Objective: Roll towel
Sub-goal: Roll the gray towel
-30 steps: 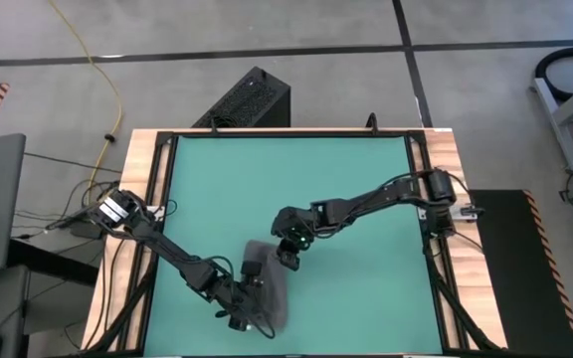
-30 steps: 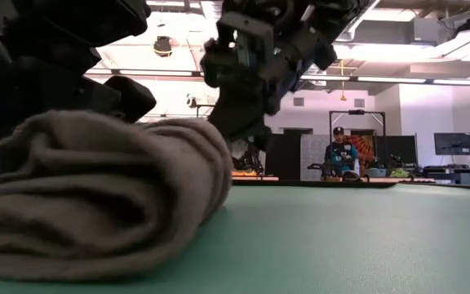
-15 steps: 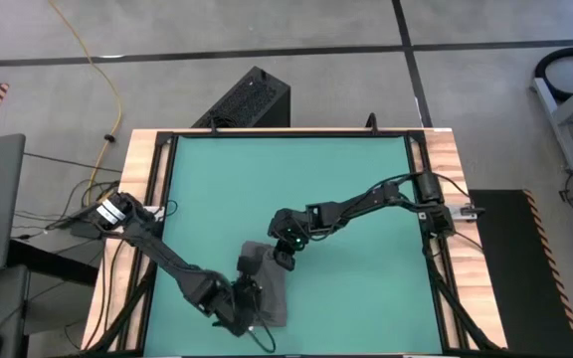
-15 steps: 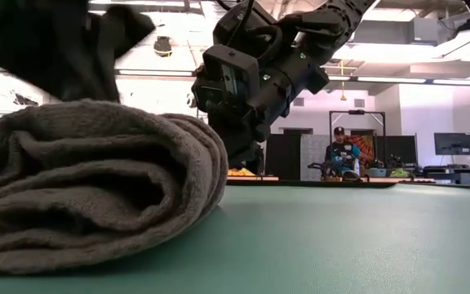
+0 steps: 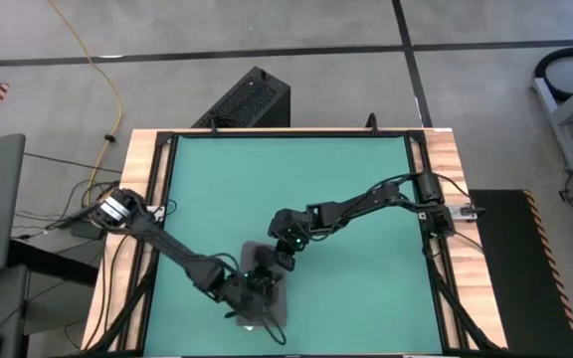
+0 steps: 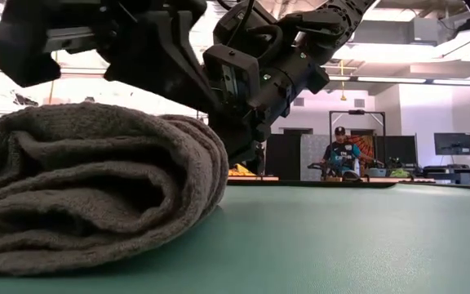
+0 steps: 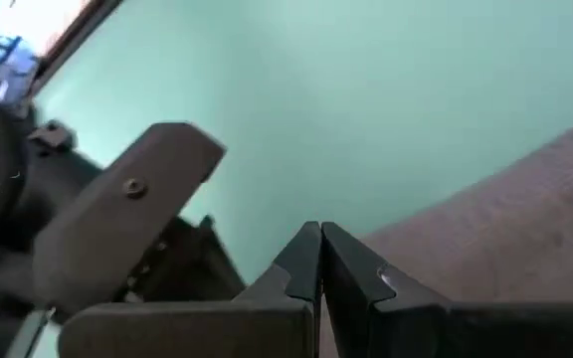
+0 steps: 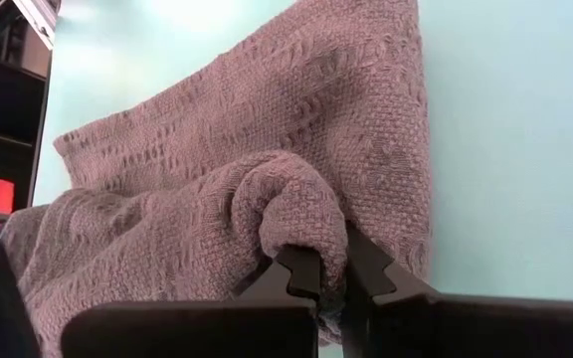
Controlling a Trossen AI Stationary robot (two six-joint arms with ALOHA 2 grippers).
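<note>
The dark grey towel (image 5: 273,301) lies loosely rolled on the green mat (image 5: 296,189) near the table's front edge. In the low view it shows as a thick roll (image 6: 96,188). My left gripper (image 5: 259,286) hangs shut just above the roll. In its wrist view the shut fingers (image 7: 319,237) hold nothing, with the towel (image 7: 505,239) beside them. My right gripper (image 5: 285,262) is at the towel's far end, shut on a fold (image 8: 296,199). My right gripper pinches a bunched fold of the towel (image 8: 311,234) between its two fingers (image 8: 371,268), at the towel's far end. The fingers come slanting down from the table's far right side. The towel stays on the mat, slack, with the fold humped up over the fingertips.
Bare mat spreads to the far side and to the right (image 5: 366,278). A black frame and wooden border (image 5: 446,249) ring the mat. A black box (image 5: 252,97) stands on the floor beyond the far edge. A person (image 6: 339,151) stands far off in the room.
My left gripper has risen off the towel roll and rolled about its wrist, staying shut. My right gripper has sunk a little at the towel's far end, still shut on the fold. The roll has drawn in a little, more compact than before.
</note>
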